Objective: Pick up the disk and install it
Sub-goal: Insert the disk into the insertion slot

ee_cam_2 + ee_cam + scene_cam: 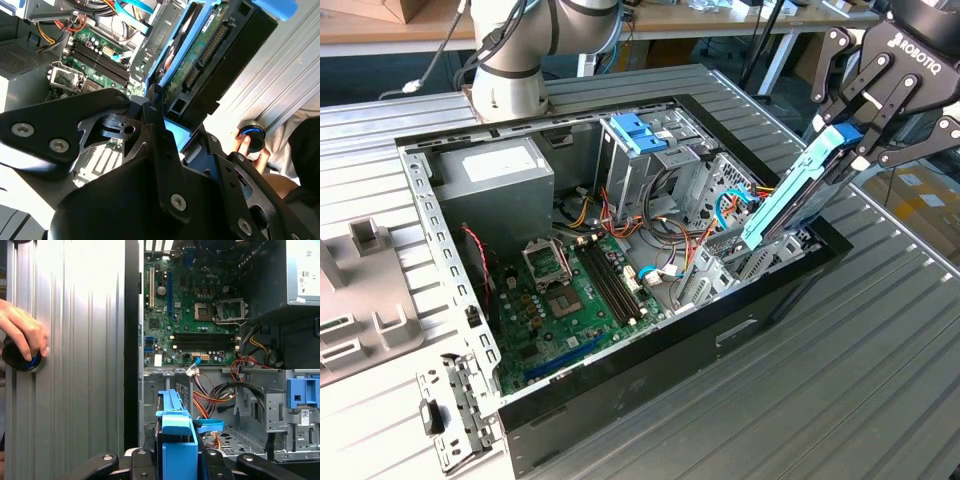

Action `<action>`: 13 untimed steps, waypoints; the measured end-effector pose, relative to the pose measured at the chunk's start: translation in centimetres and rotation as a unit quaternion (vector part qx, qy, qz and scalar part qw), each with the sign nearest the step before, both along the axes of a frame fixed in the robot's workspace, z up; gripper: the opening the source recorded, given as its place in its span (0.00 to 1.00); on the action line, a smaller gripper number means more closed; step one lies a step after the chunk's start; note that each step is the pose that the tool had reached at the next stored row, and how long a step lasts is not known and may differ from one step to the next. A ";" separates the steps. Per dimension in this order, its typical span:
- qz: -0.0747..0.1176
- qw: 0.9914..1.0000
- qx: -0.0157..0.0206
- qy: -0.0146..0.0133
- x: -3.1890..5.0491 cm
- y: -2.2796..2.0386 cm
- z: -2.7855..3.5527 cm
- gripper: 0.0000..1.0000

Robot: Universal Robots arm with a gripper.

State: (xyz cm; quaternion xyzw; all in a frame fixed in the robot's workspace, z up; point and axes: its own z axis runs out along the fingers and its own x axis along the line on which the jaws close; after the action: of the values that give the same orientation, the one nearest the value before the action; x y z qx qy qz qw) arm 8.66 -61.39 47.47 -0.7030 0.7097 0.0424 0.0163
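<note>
Gripper (855,135) jaws clamp the top end of the disk (785,205), which leans in its blue carrier over the open computer case (720,335) at the exterior view's right, well apart from the white-stickered power supply (495,190).

Robotics lab, slatted metal workbench (880,400), opened computer case (720,332), desks (380,30) behind

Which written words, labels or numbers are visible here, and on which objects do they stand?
Claw: white maker's lettering on its body.
Motherboard: white maker's mark; other print too small to read.
Power supply sticker: print too small to read.
Disk: no readable print.
</note>
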 end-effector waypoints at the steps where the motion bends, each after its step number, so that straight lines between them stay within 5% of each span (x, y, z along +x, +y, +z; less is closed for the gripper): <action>1: 0.000 1.000 0.000 0.000 -0.01 0.00 -0.04 0.37; 13: 0.000 1.000 0.000 0.000 -1.04 0.15 -0.52 0.37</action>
State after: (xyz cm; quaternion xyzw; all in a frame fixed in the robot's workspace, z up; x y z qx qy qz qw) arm 7.62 -61.24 46.95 -0.7030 0.7098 0.0423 0.0163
